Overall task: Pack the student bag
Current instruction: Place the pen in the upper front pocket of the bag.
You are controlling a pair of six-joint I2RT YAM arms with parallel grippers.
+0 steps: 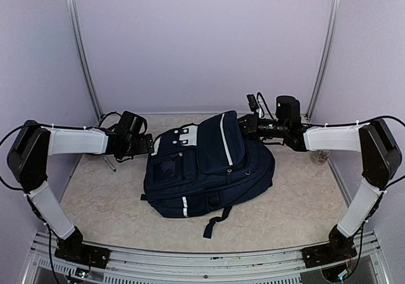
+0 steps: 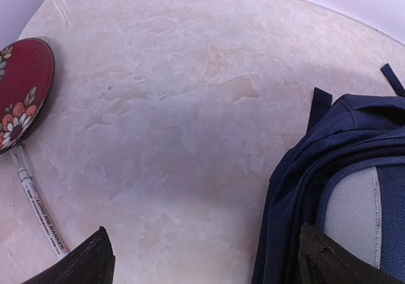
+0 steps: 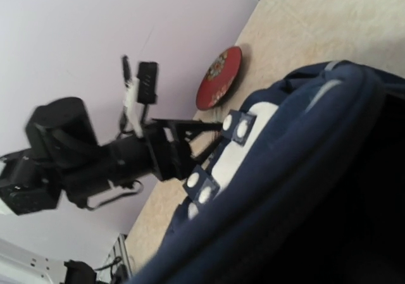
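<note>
Navy student bag (image 1: 209,170) beside spread left fingers (image 2: 88,265).

matt navy cloth student bag (image 1: 215,160), smooth marbled table (image 1: 304,192), glossy red plate (image 2: 25,81)

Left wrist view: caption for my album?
Open left hand beside a navy fabric backpack, round red flowered disc and white marker pen nearby.

Black joints (image 1: 28,154), white link shells (image 1: 76,142), looped black cables (image 1: 12,131)
</note>
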